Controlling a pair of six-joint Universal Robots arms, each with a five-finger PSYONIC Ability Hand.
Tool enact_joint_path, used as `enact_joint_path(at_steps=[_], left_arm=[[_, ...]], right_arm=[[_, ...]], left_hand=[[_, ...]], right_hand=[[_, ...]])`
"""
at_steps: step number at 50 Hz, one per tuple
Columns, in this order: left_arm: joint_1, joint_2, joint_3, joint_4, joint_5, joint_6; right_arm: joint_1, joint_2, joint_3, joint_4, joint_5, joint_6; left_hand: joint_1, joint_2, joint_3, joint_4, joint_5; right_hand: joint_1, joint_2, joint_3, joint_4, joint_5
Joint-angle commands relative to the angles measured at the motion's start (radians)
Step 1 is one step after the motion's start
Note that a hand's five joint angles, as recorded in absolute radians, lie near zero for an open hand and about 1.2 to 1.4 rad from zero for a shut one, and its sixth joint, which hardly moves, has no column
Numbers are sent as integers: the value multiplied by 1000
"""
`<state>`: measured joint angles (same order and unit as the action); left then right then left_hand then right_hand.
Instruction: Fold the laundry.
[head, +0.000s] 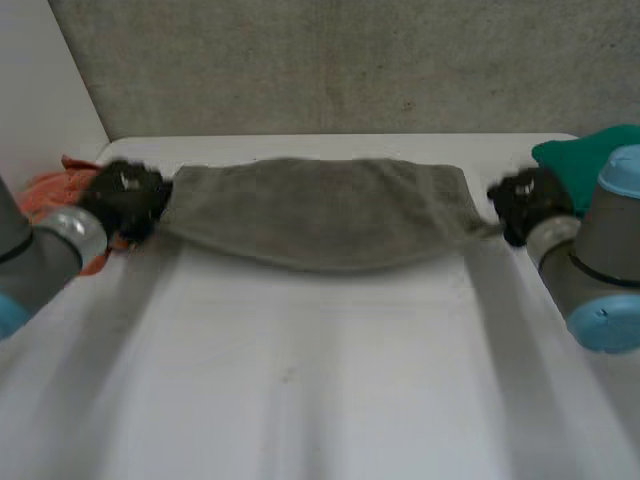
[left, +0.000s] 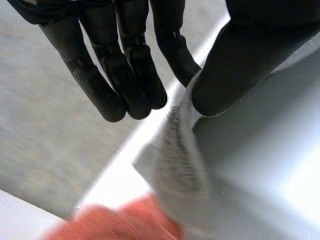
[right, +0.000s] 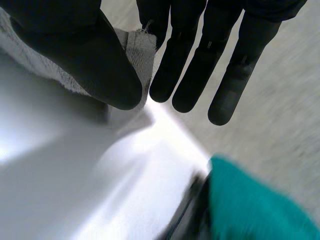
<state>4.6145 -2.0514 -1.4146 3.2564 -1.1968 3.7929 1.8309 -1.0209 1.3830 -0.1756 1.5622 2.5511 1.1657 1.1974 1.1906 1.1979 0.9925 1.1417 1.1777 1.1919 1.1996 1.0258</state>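
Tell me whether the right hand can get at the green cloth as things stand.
Probably yes: the green cloth lies just beside the right hand, with nothing between them. But that hand is pinching a corner of the towel, so it would have to let go first.

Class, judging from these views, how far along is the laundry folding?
Done: the grey towel is stretched out wide. In hand: left hand and right hand each pinch one end. Left: folding it, plus the orange cloth and green cloth alongside.
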Motion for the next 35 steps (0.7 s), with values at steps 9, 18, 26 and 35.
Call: enact_joint_path(at_steps=[9,18,26,35], left_arm=[[104,183,-294,-633,-39,496],[14,131,-89,-660,-36,469],[-100,-34,205,-463,-84,226],[-149,-257,514,-405,-233,194]], right_arm=[[-151,-226,269,516,-22,-500],[-130,-184,197,420,-47,-458],[-88,-64,45,265,4,-273],[-53,62,-111,59,28,-177]], left_hand=[[231,199,206,198,229],[231,199,206,198,229],[231,199,206,198,229],[231,199,206,198,229]], right_hand=[[255,219,204,197,196],[255,219,204,197,196],[255,219,204,197,196],[255,219,204,197,196]])
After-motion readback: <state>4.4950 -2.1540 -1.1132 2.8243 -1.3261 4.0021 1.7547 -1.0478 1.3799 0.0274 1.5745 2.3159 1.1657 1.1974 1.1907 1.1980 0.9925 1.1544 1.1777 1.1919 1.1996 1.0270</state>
